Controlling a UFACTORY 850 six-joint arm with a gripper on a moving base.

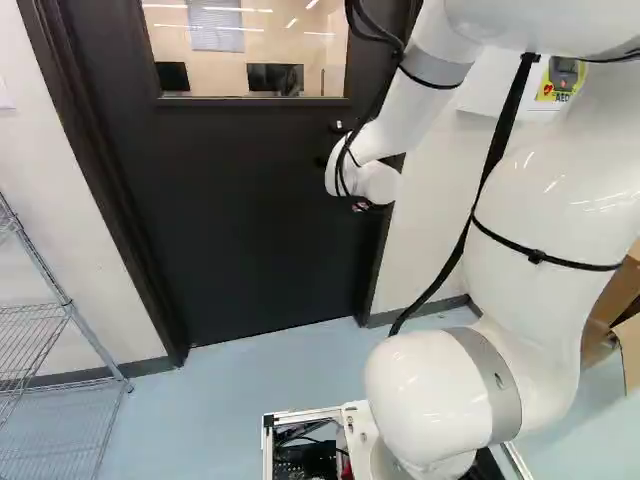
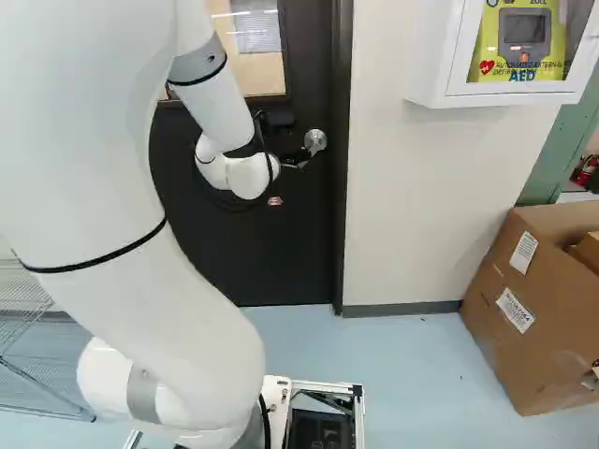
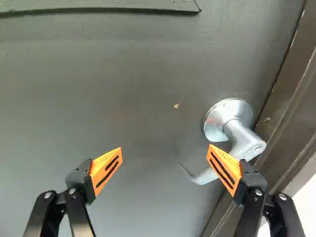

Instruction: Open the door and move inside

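A pale blue floor runs up to a light wall. The dark door stands in that wall ahead of me, shut in its dark frame, with a window in its upper part. My white arm reaches towards the door's right side. On the floor, to the right, is a big open cardboard box, and to the left a wire rack. A white cabinet hangs on the wall between the door and a green doorway frame, holding a yellow defibrillator.

My gripper is by the right side of the door, facing its surface. Its two fingers stand wide apart, with nothing clamped between them. The silver door handle is ahead of me, near the door's right edge, off towards my finger on the frame side. That finger's orange pad covers part of the lever from the wrist view, and the lever's curved tip shows beyond, in the space between my fingers. I cannot tell whether the finger touches the lever.
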